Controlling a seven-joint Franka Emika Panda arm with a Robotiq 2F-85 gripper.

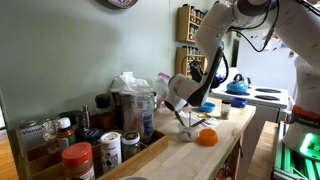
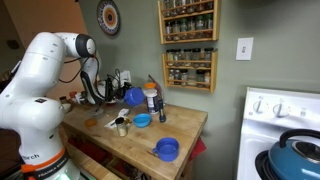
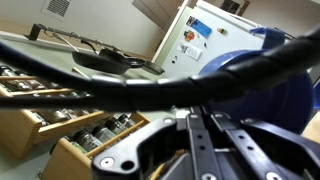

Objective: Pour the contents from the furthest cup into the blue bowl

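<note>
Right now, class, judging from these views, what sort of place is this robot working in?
Most likely a home kitchen: wall-mounted wooden spice racks full of jars, a white stove carrying a rounded blue kettle, and a wooden butcher-block counter.

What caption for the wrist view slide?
Black cables cross the wrist view above the gripper; spice jars in wooden trays and a refrigerator lie beyond.

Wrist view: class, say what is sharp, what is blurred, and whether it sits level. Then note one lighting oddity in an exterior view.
Wrist view: dark cables crossing close to the lens are out of focus; the spice racks behind read sharper; the scene leans. In an exterior view, a green glow tints the lower right corner.
</note>
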